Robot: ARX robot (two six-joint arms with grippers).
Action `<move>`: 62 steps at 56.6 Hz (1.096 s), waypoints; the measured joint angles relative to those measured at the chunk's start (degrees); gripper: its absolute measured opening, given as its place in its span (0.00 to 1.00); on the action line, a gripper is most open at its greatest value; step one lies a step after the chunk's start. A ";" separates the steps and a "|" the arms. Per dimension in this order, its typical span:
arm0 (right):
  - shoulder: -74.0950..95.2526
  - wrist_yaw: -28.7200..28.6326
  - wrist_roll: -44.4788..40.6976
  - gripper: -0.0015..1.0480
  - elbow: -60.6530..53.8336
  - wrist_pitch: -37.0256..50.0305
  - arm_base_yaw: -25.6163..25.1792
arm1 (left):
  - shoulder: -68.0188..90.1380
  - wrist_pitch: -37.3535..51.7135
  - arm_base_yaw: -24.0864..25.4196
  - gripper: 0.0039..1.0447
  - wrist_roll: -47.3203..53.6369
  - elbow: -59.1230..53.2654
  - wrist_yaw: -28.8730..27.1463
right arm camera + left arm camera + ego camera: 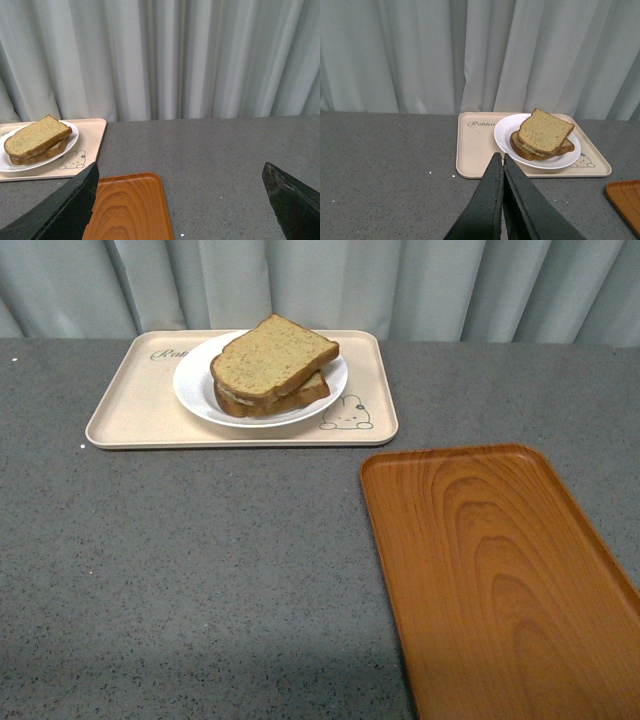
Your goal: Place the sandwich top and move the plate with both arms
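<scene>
Your sandwich top (pixel 272 355) already sits on the sandwich, on the plate (pixel 195 390) in the far-left beige tray (pixel 130 410); lift unevenly and the slice may slide off; left gripper (pixel 502 162) pinched closed, right gripper (pixel 180 195) spread wide, both empty; the tray's script is partly hidden, reading "Rabbit" or similar.

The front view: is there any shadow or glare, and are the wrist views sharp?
Front view: a soft shadow darkens the table near the bottom edge; mild sheen on the plate. Left wrist view: sandwich top sharp, shut left gripper slightly soft. Right wrist view: open right gripper fingers sharp.
</scene>
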 joint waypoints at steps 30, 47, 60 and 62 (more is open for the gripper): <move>0.00 0.00 0.00 0.91 0.00 0.00 0.00 | -11.56 -11.34 0.00 0.04 0.02 0.00 0.00; 0.00 0.00 0.00 0.91 0.00 0.00 0.00 | -20.44 -21.92 0.00 0.04 0.04 0.00 0.02; 0.00 0.00 0.00 0.91 0.00 0.00 0.00 | -25.20 -25.35 0.00 0.19 0.04 0.00 0.00; 0.00 0.00 0.00 0.91 0.00 0.00 0.00 | -25.20 -25.35 0.00 0.26 0.02 0.00 0.00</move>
